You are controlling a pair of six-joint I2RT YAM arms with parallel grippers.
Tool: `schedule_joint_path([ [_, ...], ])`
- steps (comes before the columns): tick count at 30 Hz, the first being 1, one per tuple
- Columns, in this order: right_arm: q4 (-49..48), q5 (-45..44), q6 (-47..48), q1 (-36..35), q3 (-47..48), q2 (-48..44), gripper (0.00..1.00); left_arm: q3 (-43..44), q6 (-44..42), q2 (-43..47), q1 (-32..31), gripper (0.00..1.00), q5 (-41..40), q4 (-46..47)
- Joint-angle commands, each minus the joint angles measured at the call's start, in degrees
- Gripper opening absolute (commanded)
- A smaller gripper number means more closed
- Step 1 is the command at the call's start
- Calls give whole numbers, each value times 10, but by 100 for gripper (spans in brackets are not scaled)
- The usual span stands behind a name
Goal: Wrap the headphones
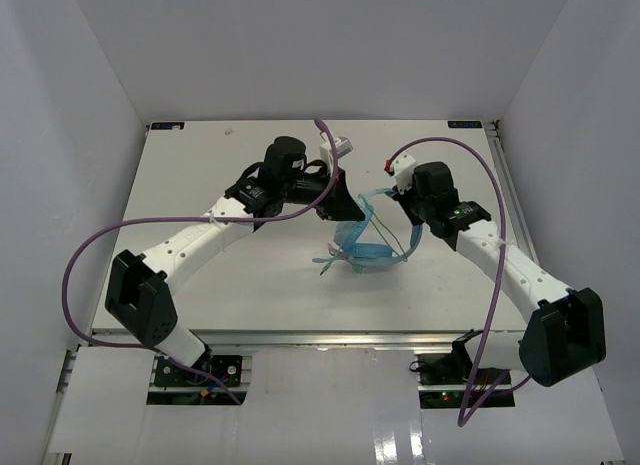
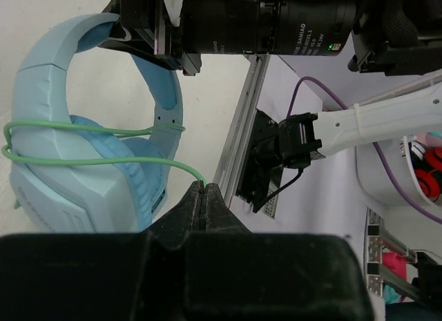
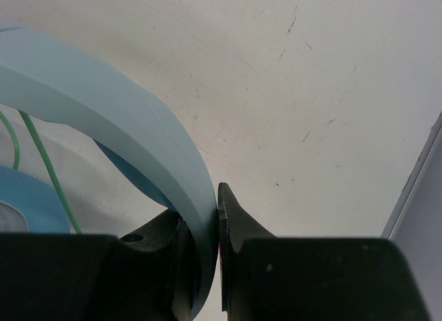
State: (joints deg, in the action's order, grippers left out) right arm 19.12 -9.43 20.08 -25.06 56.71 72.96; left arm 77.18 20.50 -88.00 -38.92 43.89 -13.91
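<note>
We see the headphones (image 1: 363,247) near the middle of the bench (image 1: 220,285), between our two arms, with the ear cups toward the near side and the headband (image 3: 131,121) arching away toward the right arm. Our right hand (image 3: 217,212) is clamped on the headband: in its wrist view the pale blue band passes straight between the two black fingers, which press on it from both sides with no gap. Our left hand (image 2: 205,197) is closed almost completely, fingertips meeting, and the thin green cable (image 2: 90,161) runs right into the pinch between them, so it has the cable by a short stretch. From there the cable leads back to the headphones, where two strands of it lie side by side across the headband arms just above the ear cup (image 2: 83,190). We cannot tell whether the ear cups rest on the bench or hang just above it. The plug does not show clearly in any view.
</note>
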Motion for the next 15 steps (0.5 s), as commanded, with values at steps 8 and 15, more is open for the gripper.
schedule_joint_path([
  [8,-34,34,-125,-3,34,27,8,6,82,-25,-38,0,-59,34],
  [15,-15,77,-187,-2,55,55,8,-12,83,-32,-81,0,-117,46],
])
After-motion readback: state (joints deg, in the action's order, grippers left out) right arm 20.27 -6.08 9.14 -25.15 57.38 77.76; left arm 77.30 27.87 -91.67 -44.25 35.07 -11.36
